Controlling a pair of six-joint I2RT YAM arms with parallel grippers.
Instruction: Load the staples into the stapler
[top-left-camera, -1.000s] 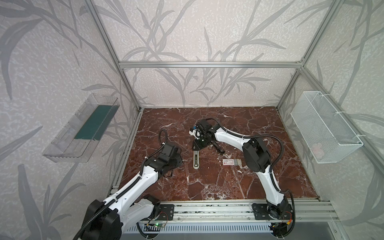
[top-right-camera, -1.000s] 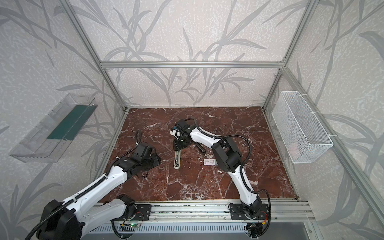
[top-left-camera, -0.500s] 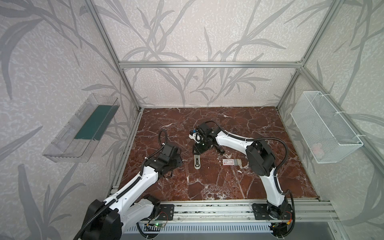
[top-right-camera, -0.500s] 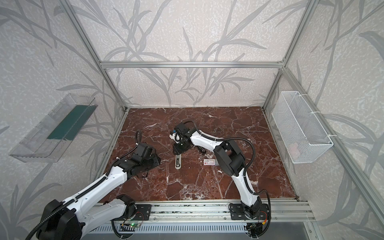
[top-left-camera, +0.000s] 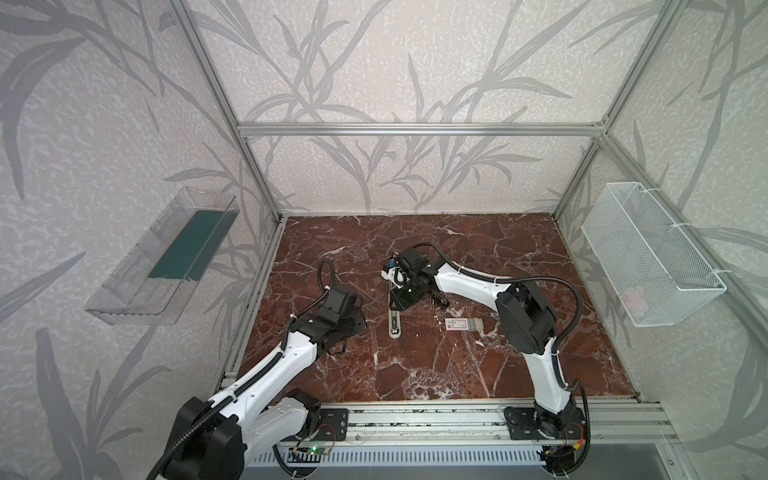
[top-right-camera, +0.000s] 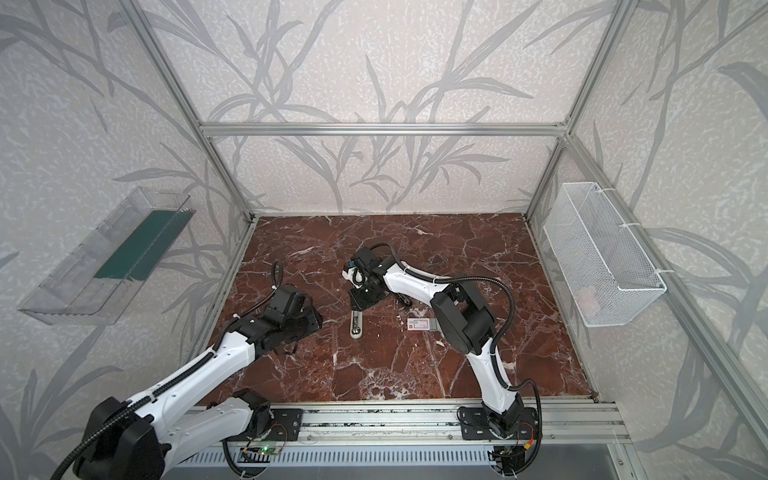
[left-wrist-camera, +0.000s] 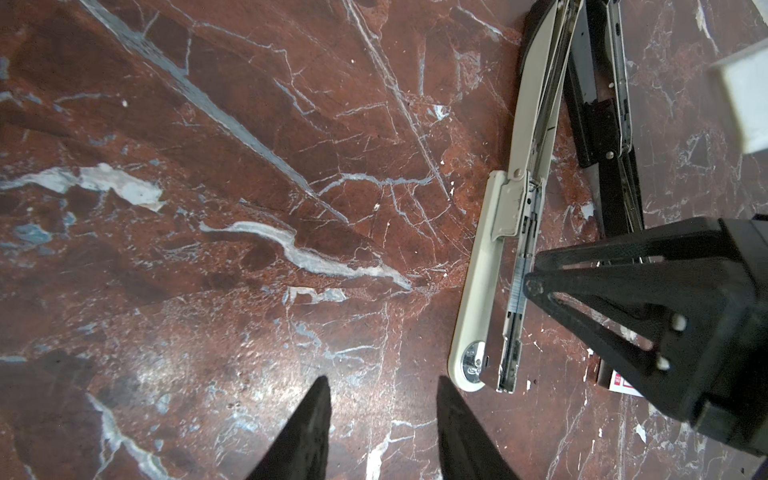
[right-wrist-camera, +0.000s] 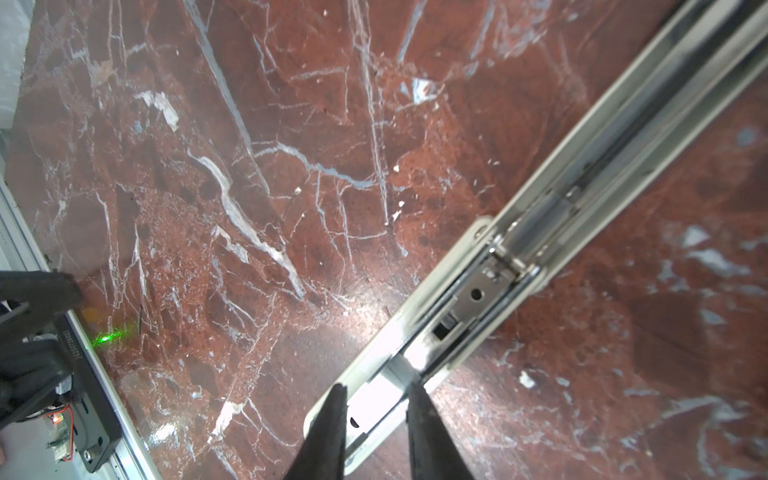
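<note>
while staples sit in the beige stapler's rail, left claw gapes; right claw, cannot tell.

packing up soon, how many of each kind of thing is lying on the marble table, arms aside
staplers: 2 (beige-grey stapler, black stapler)
staple box: 1
staple strip: 1, lying along the beige-grey stapler's rail
total: 4
</note>
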